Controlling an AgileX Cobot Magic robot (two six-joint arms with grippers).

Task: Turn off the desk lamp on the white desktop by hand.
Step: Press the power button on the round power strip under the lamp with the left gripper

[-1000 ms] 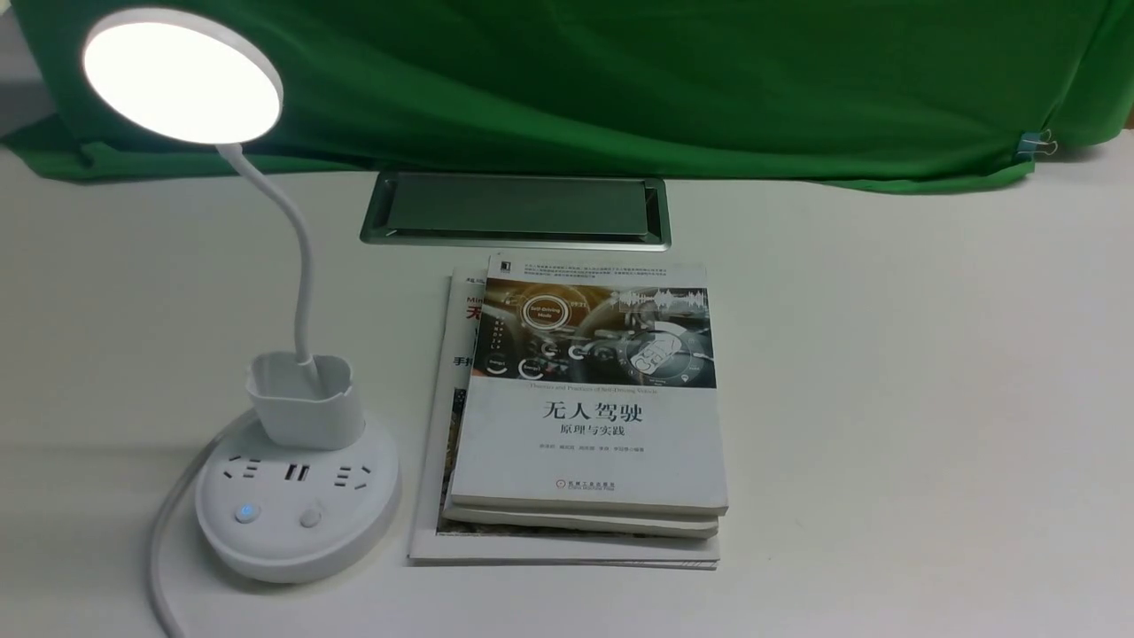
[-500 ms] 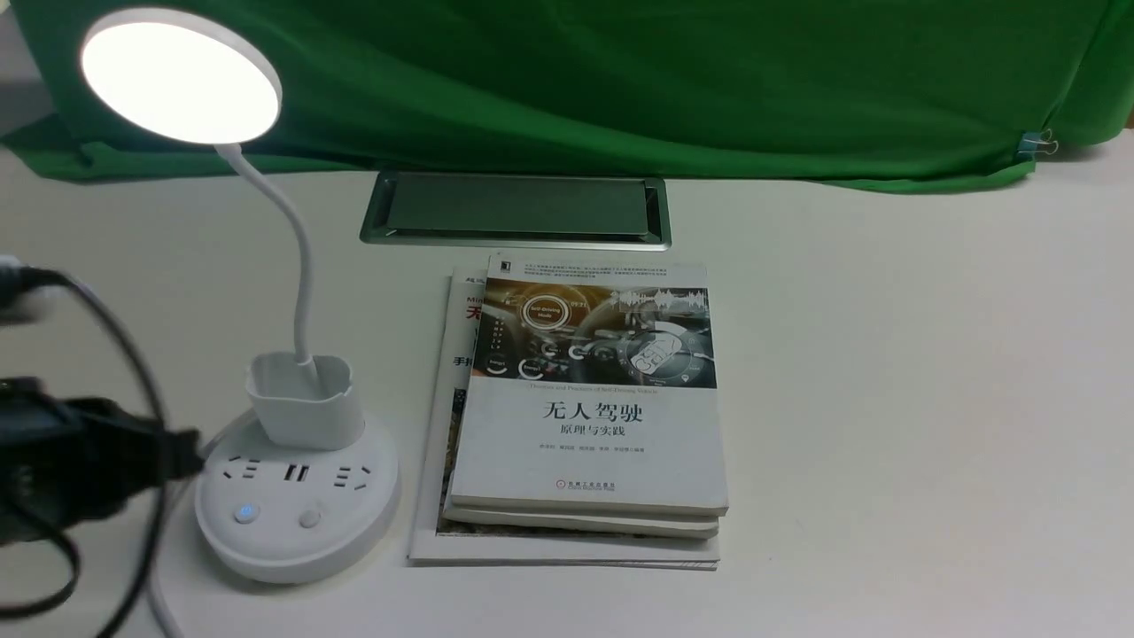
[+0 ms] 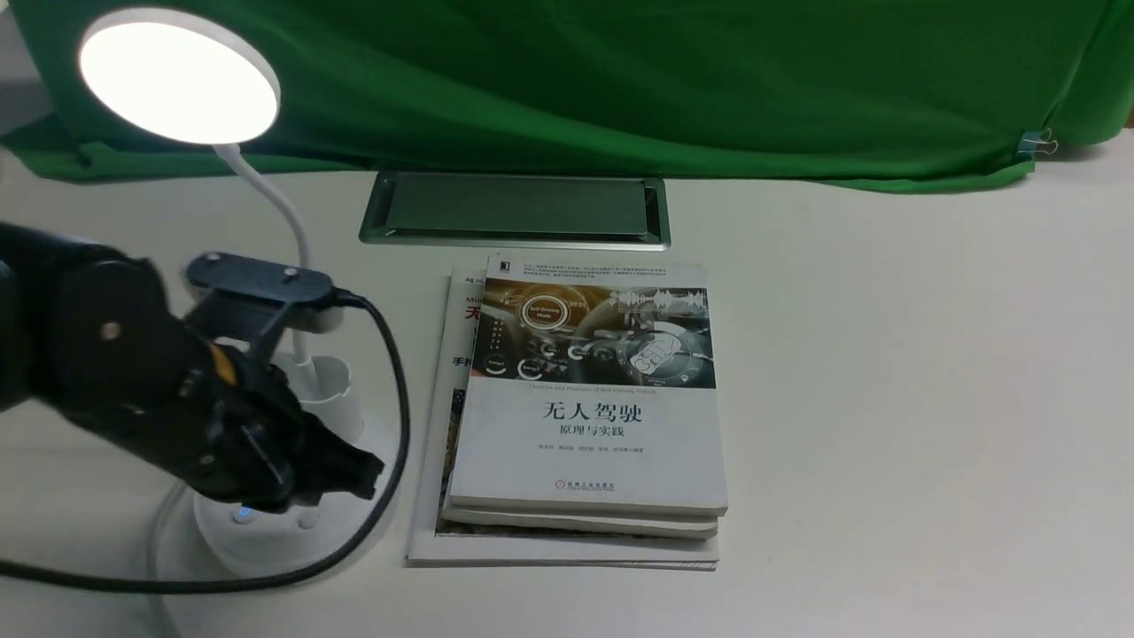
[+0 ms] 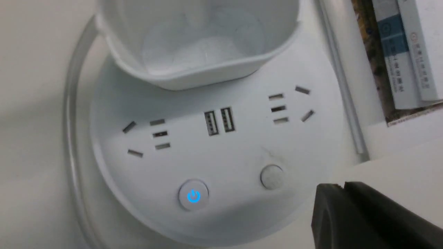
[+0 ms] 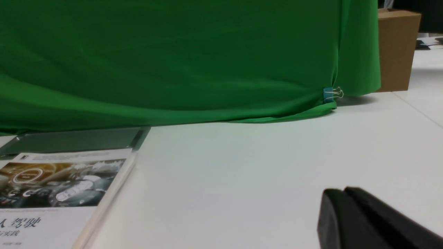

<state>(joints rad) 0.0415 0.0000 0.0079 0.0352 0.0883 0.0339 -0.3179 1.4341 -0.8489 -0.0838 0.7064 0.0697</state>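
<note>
The white desk lamp stands at the left of the white desktop [image 3: 886, 399]; its round disc head [image 3: 179, 75] is lit. My left gripper [image 3: 365, 474] is shut and empty, hovering over the lamp's round base [image 3: 266, 545], hiding most of the base and cup holder [image 3: 332, 394]. In the left wrist view the base [image 4: 214, 152] shows sockets, a blue-lit power button [image 4: 193, 195] and a plain round button [image 4: 272, 176]; my shut left gripper [image 4: 341, 188] is just beside the plain button. My right gripper [image 5: 341, 193] is shut and empty, low above bare desktop [image 5: 242, 173].
A stack of books [image 3: 589, 399] lies right of the lamp base, also in the right wrist view [image 5: 52, 193]. A silver-framed cable hatch [image 3: 516, 209] sits behind them. Green cloth [image 3: 620, 80] backs the desk. A brown box [image 5: 396, 48] stands far right.
My left arm has come in from the left edge and moved right over the lamp base, now covering the base and cup. The lamp head stays lit.
</note>
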